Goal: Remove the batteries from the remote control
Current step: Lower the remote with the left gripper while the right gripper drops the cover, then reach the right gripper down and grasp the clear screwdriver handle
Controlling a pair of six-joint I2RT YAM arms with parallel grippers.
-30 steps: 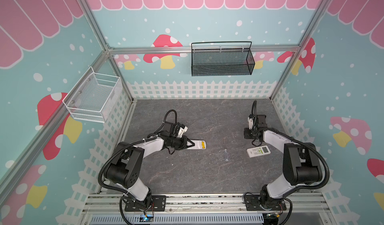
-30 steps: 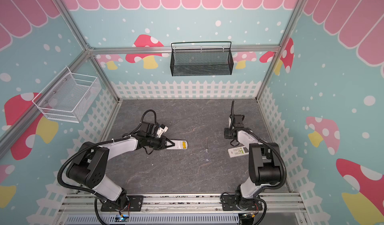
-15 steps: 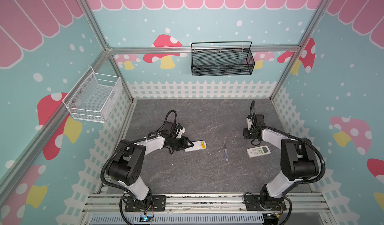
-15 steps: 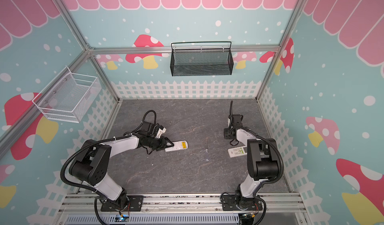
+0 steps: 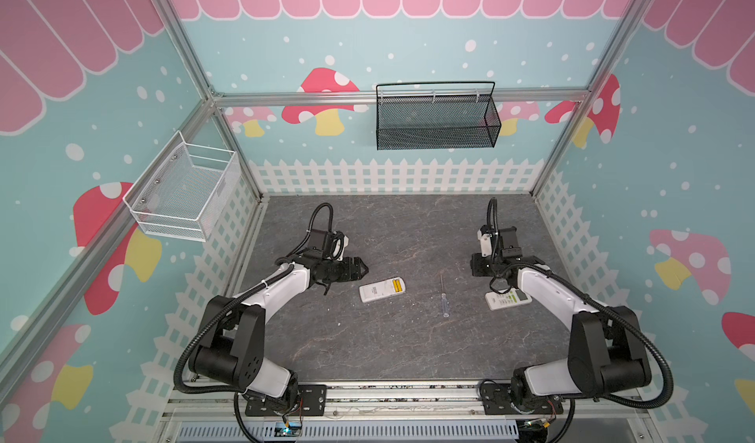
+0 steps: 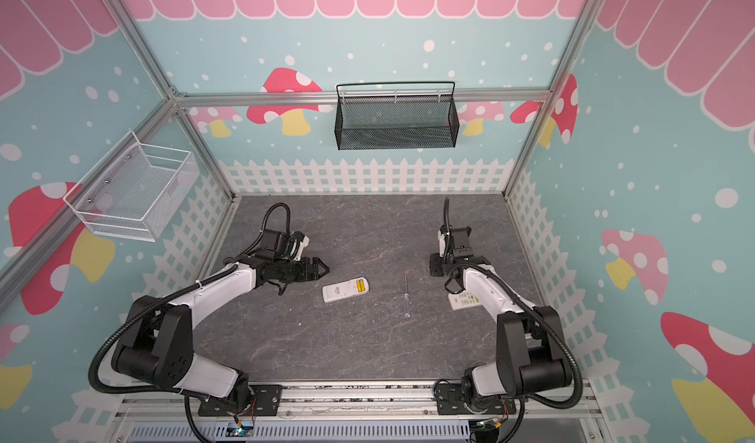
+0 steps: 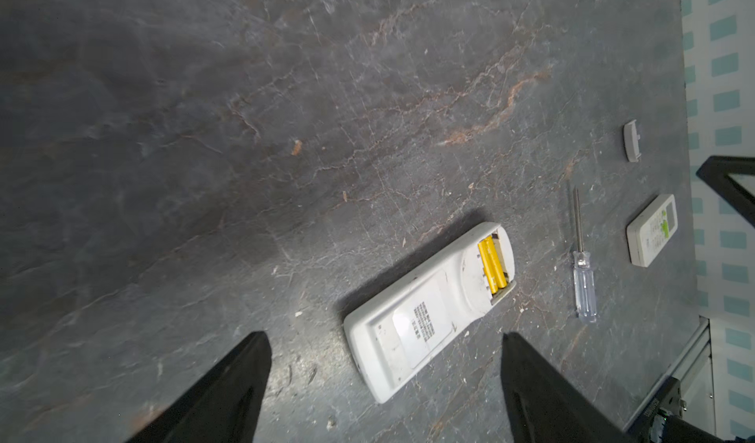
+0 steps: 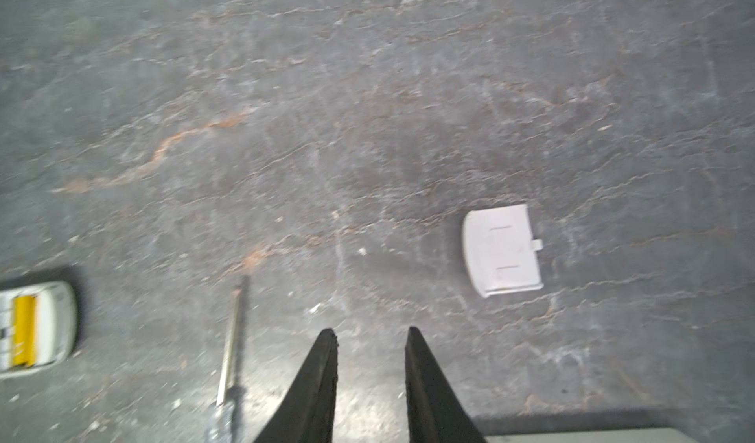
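Cover (image 8: 501,250) is off and lies by the slightly parted, empty right gripper (image 8: 369,330), while both yellow batteries (image 7: 492,263) sit unpulled in the remote (image 7: 429,310), the left gripper (image 5: 363,267) spread wide, holding nothing

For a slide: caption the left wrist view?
Open left gripper before a face-down remote with two yellow batteries exposed, screwdriver nearby.

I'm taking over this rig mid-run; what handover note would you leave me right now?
Left end effector: open, empty, beside the face-down remote.
Right end effector: open, empty, near the detached cover.
Done: cover off.
To do: two yellow batteries sit in the bay; second remote lies buttons up, back hidden.
Screwdriver lies between the remotes.
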